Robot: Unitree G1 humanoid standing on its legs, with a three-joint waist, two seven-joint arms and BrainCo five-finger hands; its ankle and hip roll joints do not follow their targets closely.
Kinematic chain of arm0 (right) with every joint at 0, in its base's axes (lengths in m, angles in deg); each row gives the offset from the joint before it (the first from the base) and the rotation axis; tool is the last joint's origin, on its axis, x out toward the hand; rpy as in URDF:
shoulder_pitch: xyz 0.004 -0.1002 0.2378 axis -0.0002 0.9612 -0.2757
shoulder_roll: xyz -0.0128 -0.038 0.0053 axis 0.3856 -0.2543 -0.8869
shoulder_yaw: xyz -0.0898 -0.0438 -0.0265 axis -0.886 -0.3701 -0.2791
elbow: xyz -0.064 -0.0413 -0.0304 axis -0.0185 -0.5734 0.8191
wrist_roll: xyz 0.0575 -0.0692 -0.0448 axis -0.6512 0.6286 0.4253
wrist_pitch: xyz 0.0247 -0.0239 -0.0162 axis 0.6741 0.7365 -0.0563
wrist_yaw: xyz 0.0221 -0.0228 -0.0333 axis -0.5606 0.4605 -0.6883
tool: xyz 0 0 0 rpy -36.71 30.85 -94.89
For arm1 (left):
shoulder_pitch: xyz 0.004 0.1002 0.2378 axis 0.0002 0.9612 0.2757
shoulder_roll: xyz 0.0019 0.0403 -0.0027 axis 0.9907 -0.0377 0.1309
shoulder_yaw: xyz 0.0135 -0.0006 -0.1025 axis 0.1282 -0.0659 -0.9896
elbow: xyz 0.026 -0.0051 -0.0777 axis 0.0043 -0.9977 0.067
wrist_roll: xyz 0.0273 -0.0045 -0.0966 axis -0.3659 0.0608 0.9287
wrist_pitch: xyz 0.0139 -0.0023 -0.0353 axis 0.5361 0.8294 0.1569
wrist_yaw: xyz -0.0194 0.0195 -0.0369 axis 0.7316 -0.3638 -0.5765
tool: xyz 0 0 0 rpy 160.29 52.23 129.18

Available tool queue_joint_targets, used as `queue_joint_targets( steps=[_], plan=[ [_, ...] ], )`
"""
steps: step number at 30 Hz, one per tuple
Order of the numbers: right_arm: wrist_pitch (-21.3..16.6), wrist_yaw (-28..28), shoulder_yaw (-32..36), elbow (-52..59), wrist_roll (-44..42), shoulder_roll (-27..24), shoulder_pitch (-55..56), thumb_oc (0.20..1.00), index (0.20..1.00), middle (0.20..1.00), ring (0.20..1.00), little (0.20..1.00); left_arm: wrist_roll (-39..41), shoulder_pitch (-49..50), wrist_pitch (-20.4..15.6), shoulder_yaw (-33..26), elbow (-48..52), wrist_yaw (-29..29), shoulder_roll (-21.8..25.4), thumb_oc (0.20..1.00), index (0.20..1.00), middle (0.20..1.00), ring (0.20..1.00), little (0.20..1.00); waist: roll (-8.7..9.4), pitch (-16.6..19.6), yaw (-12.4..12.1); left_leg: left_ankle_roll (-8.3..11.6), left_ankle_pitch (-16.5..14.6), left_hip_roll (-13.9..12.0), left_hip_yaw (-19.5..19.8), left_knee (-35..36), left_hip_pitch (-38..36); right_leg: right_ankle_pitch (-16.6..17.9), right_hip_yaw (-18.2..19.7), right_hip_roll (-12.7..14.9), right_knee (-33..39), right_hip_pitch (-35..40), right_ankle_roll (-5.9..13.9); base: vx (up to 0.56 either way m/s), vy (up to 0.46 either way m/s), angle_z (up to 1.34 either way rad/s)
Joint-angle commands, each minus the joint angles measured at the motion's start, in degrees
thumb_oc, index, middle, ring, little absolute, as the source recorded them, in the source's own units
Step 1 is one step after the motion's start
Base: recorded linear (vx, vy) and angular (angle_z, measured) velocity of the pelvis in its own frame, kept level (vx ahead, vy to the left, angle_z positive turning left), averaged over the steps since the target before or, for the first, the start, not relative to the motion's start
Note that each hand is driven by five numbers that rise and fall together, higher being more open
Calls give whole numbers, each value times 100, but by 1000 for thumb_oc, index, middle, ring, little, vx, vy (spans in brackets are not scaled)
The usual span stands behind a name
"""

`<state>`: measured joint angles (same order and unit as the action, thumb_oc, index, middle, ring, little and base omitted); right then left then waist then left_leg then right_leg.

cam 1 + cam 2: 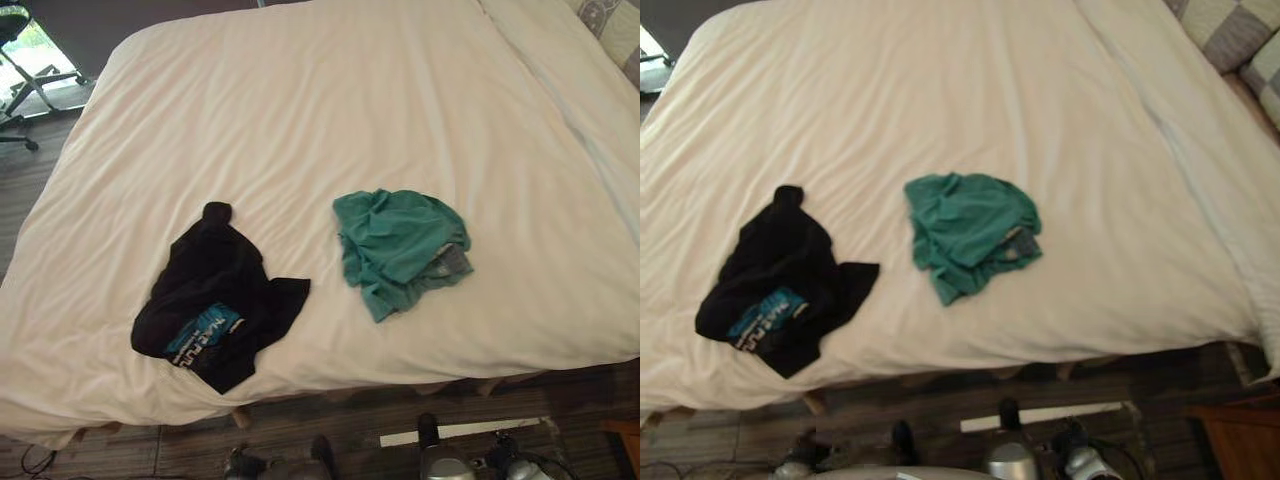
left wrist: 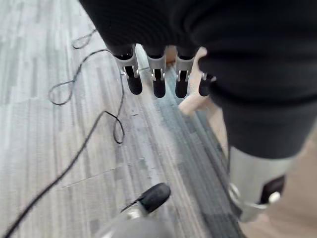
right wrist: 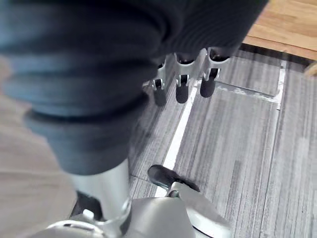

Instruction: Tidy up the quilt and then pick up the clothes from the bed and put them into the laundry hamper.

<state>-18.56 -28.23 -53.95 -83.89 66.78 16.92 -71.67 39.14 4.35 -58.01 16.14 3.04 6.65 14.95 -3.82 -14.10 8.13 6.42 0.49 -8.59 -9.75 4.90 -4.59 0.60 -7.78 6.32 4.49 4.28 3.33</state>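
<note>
Clothes are sitting on the near part of the bed, two pieces: a black shirt (image 1: 215,300) with a teal print is lying crumpled close to the near edge on the robot's left, and a teal garment (image 1: 398,248) is bunched up a bit further in, to its right, the two well apart. Both hands are hanging low over the grey wood floor (image 2: 54,139), well short of either piece. The left hand (image 2: 156,74) is pointing its fingers straight down, relaxed and holding nothing; same for the right hand (image 3: 185,79). The white quilt (image 1: 330,120) is spreading smooth across the bed, with pillows (image 1: 1230,40) sitting at the far right corner.
</note>
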Motion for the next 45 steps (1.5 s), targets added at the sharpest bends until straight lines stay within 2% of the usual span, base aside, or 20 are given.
queue_joint_targets(
  steps=[1,6,7,11,13,15,17,18,20,21,22,24,28,29,34,40,41,42,43,45],
  plan=[
    [-55,-27,-13,-189,-356,332,-137,1000,1000,1000,1000,1000,108,74,62,-73,-142,27,-32,1000,1000,1000,1000,1000,347,183,-217,46,-497,-34,172,-152,-132,-530,119,157,-362,-396,353,-2,59,3],
    [-127,77,623,-367,-971,276,14,1000,1000,1000,1000,1000,633,333,105,-796,-515,256,88,1000,1000,1000,1000,1000,437,275,-251,44,-431,-71,198,-24,-227,-471,73,197,-314,-283,413,-9,14,5],
    [-218,220,1041,-423,-1291,153,108,1000,1000,1000,1000,1000,997,467,36,-1274,-616,492,208,1000,1000,1000,1000,1000,481,328,-257,53,-422,-73,166,0,-257,-430,76,221,-245,-217,451,15,-3,-10],
    [-373,416,1678,-433,-1782,-185,288,1000,1000,1000,1000,1000,1653,462,-198,-1982,-513,868,615,1000,1000,1000,1000,1000,519,387,-216,81,-420,-88,104,10,-299,-368,84,255,-138,-129,505,14,6,-4],
    [-619,716,2370,55,-2134,-723,494,1000,1000,1000,1000,1000,1864,344,-552,-2448,235,1209,1460,1000,1000,1000,1000,1000,529,426,-133,103,-371,-91,48,10,-317,-276,90,296,-108,-98,565,0,33,-1],
    [-674,812,2551,556,-2059,-894,645,1000,1000,1000,1000,1000,1782,416,-618,-2562,712,1318,1698,1000,1000,1000,1000,1000,526,468,-113,108,-422,-94,35,10,-337,-291,92,308,-75,-63,597,0,0,0],
    [-788,985,2914,2196,-1474,-1593,939,1000,1000,1000,1000,1000,1291,538,-866,-2879,2266,1533,2348,1000,1000,1000,1000,1000,532,499,-86,99,-377,-94,21,10,-348,-233,82,349,-79,-53,637,-10,29,-6],
    [-775,986,2917,2212,-1467,-1590,951,1000,1000,1000,1000,1000,1284,549,-856,-2881,2280,1537,2344,1000,1000,1000,1000,1000,526,522,-85,103,-422,-95,27,10,-356,-264,83,348,-61,-36,646,20,19,-5],
    [-848,935,2799,3171,-596,-2350,852,1000,1000,1000,1000,1000,863,379,-1006,-3025,3150,1649,2844,1000,1000,1000,1000,1000,546,558,-99,103,-424,-92,26,10,-364,-266,89,362,-70,-32,670,-2,1,-5],
    [-837,932,2803,3183,-582,-2352,850,1000,1000,1000,1000,1000,852,386,-994,-3037,3169,1654,2831,1000,1000,1000,1000,1000,539,556,-93,103,-431,-93,26,10,-365,-271,87,362,-71,-30,671,-20,-3,-9],
    [-914,857,2693,3851,-73,-2869,720,1000,1000,1000,1000,1000,614,269,-1134,-2973,3850,1662,3008,1000,1000,1000,1000,1000,552,570,-106,105,-423,-100,23,6,-378,-275,91,371,-82,-30,679,-3,-5,-6],
    [-991,798,2621,4411,350,-3232,635,1000,1000,1000,1000,1000,440,370,-1284,-2954,4559,1583,2985,1000,1000,1000,1000,1000,565,575,-145,104,-422,-111,22,-6,-390,-288,96,369,-91,-15,673,-2,-8,-6],
    [-1001,687,2286,4954,895,-3502,355,1000,1000,1000,1000,1000,165,455,-1273,-2677,5211,1357,2775,1000,1000,1000,1000,1000,582,574,-224,106,-425,-134,42,-18,-400,-298,76,364,-95,19,658,3,-14,-8],
    [-1002,558,1935,5369,1215,-3600,60,1000,1000,1000,1000,1000,-56,362,-1129,-2268,5275,1126,2671,1000,1000,1000,1000,1000,599,558,-262,113,-425,-143,35,-24,-405,-296,64,357,-84,38,646,0,0,0],
    [-947,304,1145,6124,1615,-3697,-731,1000,1000,1000,1000,1000,-562,473,-774,-1465,5273,420,2401,1000,1000,1000,1000,1000,667,271,-443,118,-381,-191,31,-42,-332,-286,8,329,-79,24,625,-24,-28,1],
    [-980,233,858,6425,1638,-3821,-1154,1000,1000,1000,1000,1000,-1005,520,-698,-1334,5154,265,2618,1000,1000,1000,1000,1000,684,-44,-566,142,-264,-237,74,-69,-76,-273,-40,314,-100,-152,628,-92,-33,5],
    [-1014,249,736,6516,1550,-3884,-1363,1000,1000,1000,1000,1000,-1173,374,-687,-1249,5153,265,2869,1000,1000,1000,1000,1000,676,-203,-602,166,-186,-270,104,-85,93,-258,-68,314,-127,-292,632,-152,-45,4],
    [-1165,40,454,6552,1252,-4124,-1756,1000,1000,1000,1000,1000,-819,-362,-711,-1478,3843,40,4275,1000,1000,1000,1000,1000,579,-224,-558,193,-140,-291,68,-90,150,-236,-50,306,-154,-387,651,-168,-24,16],
    [-1094,262,203,6654,1277,-3860,-2055,1000,1000,1000,1000,1000,-1196,-1100,-516,-751,3757,426,3849,1000,1000,1000,1000,1000,659,-337,-401,202,-121,-296,30,-90,234,-227,-7,302,-205,-522,671,-93,8,13],
    [-1122,282,88,6630,1345,-3772,-2182,1000,1000,1000,1000,1000,-1484,-1382,-467,-288,3890,516,3564,1000,1000,1000,1000,1000,653,-382,-393,193,-65,-296,23,-90,354,-193,32,293,-242,-678,660,-103,-12,-3]
  ],
)
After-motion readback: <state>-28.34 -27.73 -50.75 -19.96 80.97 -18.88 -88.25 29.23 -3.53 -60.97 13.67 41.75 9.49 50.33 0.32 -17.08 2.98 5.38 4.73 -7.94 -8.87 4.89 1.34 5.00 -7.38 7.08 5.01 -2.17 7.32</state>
